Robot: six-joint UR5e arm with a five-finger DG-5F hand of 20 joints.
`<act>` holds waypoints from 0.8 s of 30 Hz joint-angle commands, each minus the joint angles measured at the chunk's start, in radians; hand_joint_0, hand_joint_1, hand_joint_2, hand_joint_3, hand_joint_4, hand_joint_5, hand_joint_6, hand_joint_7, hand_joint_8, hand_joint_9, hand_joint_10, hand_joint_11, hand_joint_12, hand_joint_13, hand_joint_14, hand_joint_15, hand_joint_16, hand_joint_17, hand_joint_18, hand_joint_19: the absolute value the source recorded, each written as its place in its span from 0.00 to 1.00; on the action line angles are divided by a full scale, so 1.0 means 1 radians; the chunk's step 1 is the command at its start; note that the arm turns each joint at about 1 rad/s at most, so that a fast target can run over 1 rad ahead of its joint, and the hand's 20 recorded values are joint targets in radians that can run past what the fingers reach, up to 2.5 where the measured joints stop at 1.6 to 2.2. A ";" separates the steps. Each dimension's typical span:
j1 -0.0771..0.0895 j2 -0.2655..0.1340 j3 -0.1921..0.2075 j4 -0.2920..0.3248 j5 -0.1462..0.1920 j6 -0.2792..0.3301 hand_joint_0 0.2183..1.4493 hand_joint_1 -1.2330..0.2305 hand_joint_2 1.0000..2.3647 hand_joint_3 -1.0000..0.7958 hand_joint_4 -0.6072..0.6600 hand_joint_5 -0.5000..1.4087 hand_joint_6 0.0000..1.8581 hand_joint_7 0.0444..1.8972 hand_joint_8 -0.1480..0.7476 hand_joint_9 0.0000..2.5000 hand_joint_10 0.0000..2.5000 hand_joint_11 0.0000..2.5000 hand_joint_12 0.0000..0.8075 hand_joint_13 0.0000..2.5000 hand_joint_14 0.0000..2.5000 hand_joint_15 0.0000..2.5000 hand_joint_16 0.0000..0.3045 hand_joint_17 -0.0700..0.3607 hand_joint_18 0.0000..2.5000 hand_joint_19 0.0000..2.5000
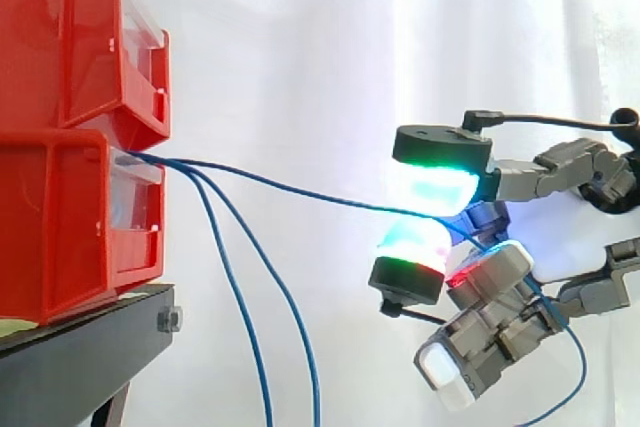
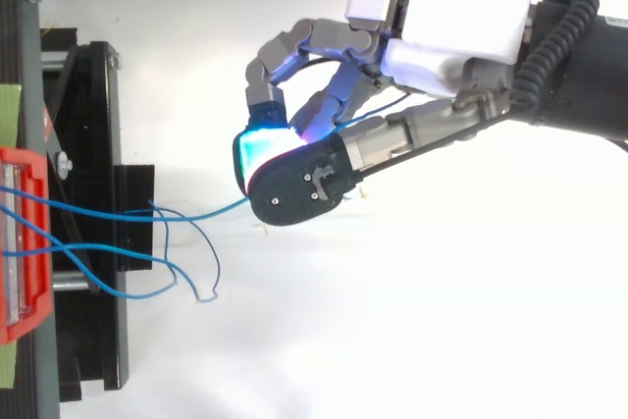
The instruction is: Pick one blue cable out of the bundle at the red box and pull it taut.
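Note:
Two red bins are stacked on a black stand at the left; the lower bin (image 1: 60, 227) has several thin blue cables coming out of its front. One blue cable (image 1: 290, 185) runs from the bin rightward, nearly straight, into my hand (image 2: 442, 26). Two glowing fingertip pads (image 1: 435, 187) pinch that cable between them, cyan above and green-red below. Past the pinch the cable's tail loops down to the lower right. Two other blue cables (image 1: 250, 317) hang slack from the bin toward the floor. From above, the held cable (image 2: 211, 211) stretches between the red bin (image 2: 20, 242) and my fingertips.
The black stand (image 1: 90, 332) carries the bins at the lower left. Slack cable ends (image 2: 186, 277) lie looped on the white floor beside the stand. A white curtain hangs behind. Open room lies between the bins and my hand.

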 commanded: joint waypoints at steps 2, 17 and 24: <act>-0.001 0.000 0.000 -0.001 0.000 0.001 0.35 0.35 0.00 0.28 0.57 0.18 0.51 0.55 0.52 0.47 0.00 0.59 0.45 0.29 0.01 0.20 0.17 0.43 0.22 0.16; 0.000 0.000 0.001 -0.002 0.001 0.003 0.29 0.38 0.00 0.28 0.59 0.18 0.51 0.57 0.53 0.47 0.00 0.60 0.46 0.29 0.01 0.20 0.17 0.43 0.22 0.17; -0.001 0.000 0.001 -0.002 0.001 0.003 0.27 0.39 0.00 0.28 0.59 0.18 0.51 0.55 0.54 0.48 0.00 0.60 0.47 0.29 0.01 0.20 0.17 0.44 0.22 0.16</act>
